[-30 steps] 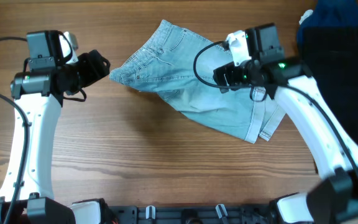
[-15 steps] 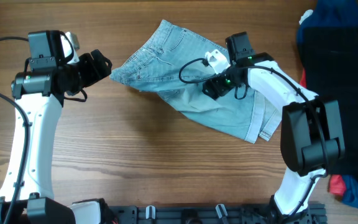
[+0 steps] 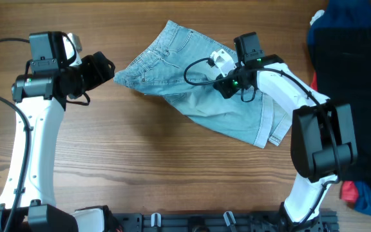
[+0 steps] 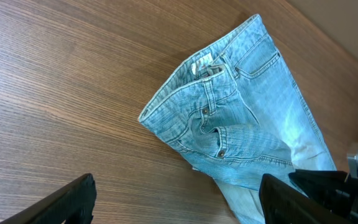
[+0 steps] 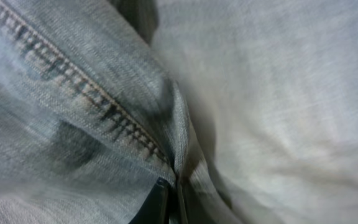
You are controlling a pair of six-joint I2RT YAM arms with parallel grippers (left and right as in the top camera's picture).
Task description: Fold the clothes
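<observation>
The clothes, light blue denim shorts [image 3: 198, 84], lie crumpled in the middle of the wooden table, waistband toward the left. My right gripper [image 3: 225, 87] is down on the middle of the shorts. In the right wrist view denim [image 5: 241, 93] fills the frame, and the right gripper [image 5: 169, 200] is shut, pinching a fold of the fabric beside a seam. My left gripper [image 3: 103, 68] hovers open just left of the waistband corner. In the left wrist view the shorts [image 4: 235, 118] lie ahead of the open left gripper [image 4: 178, 190], which holds nothing.
A pile of black and dark blue clothes [image 3: 353, 45] covers the table's right side, with red and blue fabric [image 3: 361, 193] at the lower right. The right arm [image 4: 353, 180] shows at the lower right of the left wrist view.
My right gripper moved left and down onto the shorts and shut on a fold of denim. The left arm has stayed where it was, open.
</observation>
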